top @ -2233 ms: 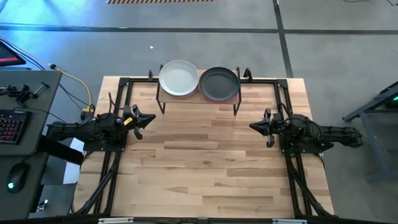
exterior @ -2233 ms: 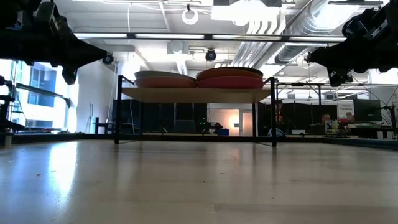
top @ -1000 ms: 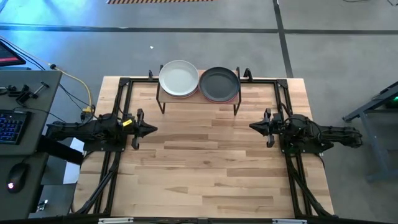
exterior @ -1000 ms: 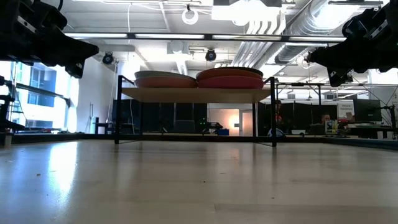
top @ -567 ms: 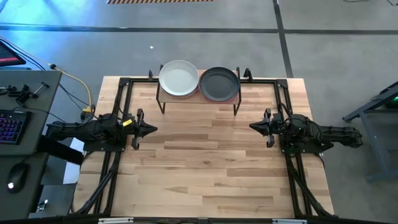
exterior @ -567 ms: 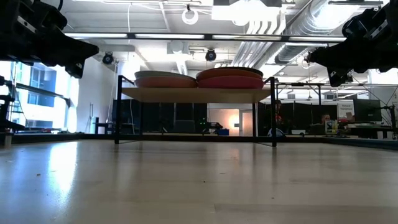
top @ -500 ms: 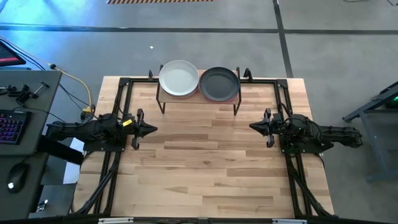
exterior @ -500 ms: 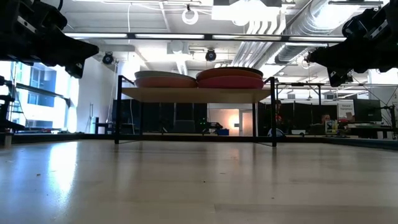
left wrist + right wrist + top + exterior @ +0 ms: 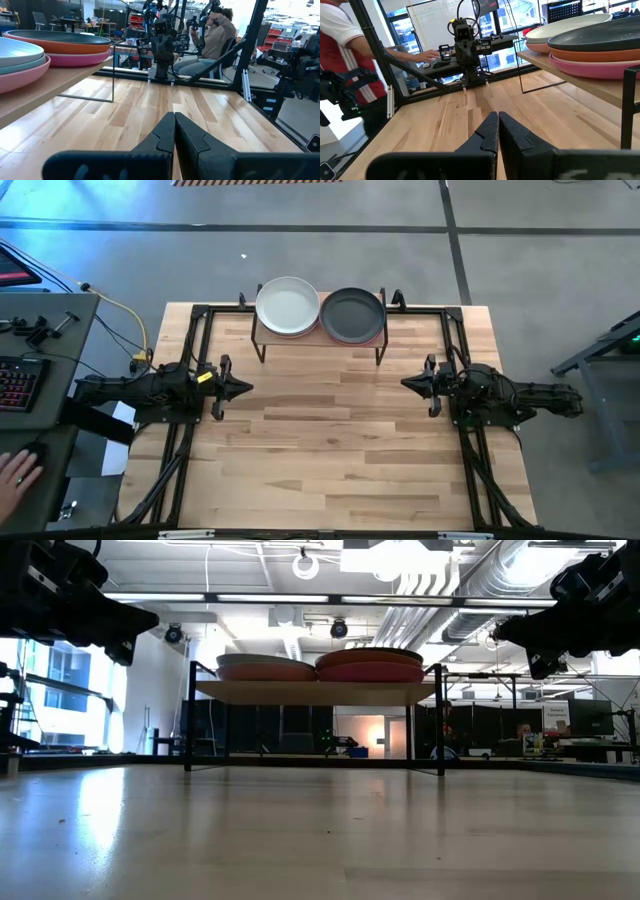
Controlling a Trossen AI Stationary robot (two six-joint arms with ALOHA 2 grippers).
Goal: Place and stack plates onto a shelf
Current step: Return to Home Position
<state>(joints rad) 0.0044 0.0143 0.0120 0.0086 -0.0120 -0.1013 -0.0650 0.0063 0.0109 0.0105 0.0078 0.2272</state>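
Since two seconds ago my left pincer [image 9: 238,388] has swung level at middle left, and a person's hand [image 9: 14,472] has entered the lower left corner. Both pincers are clenched on nothing, my right pincer [image 9: 408,383] at middle right. Stacking looks finished: no plate lies on the counter [image 9: 330,450]. Two stacks sit side by side on the shelf [image 9: 315,692] at upper centre, topped by the pale plate [image 9: 288,306] and the dark grey plate [image 9: 352,315]. They lie flat, hollows up, round with no long axis. The shelf's length runs left to right.
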